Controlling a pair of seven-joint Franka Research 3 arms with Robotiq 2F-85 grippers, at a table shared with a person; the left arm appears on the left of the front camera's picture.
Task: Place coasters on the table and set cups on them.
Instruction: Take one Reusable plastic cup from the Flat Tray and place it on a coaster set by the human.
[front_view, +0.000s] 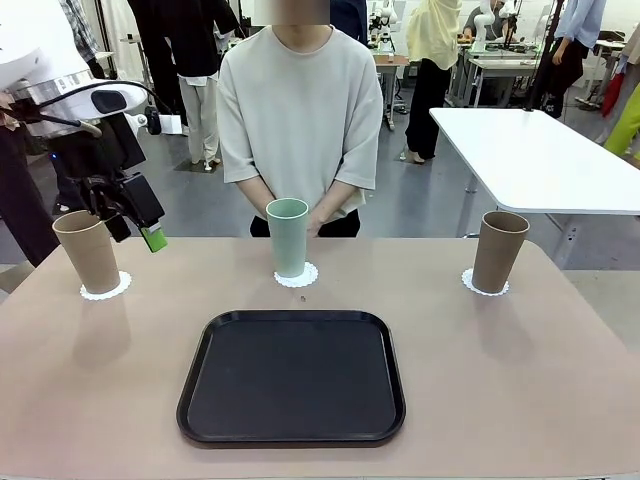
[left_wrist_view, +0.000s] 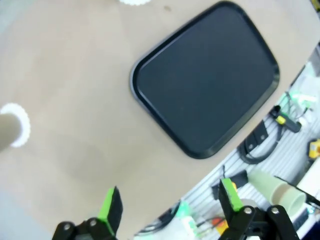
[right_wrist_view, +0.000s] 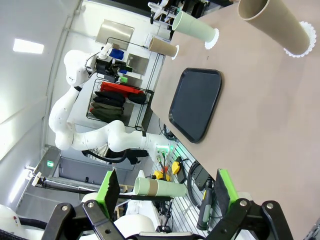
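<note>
Three coasters (front_view: 105, 286) are laid on the table (front_view: 520, 380), each bearing one of the cups (front_view: 288, 237): a tan tumbler is stood just beside the left gripper (front_view: 140, 222), toward the table's left edge; the mint-green tumbler is set well to that gripper's right, at the far middle, directly before the person's joined hands (front_view: 318, 219); the second tan tumbler is placed farthest from it, near the right edge. A black tray (front_view: 292, 376) is positioned below and to the right of the left gripper, nearer the robot's side. The left gripper is raised above the surface, fingers spread, nothing held between the green pads (left_wrist_view: 110, 207). The right gripper (right_wrist_view: 166, 192) is likewise spread and unloaded, with the nearer tan tumbler seen ahead of its fingers.
</note>
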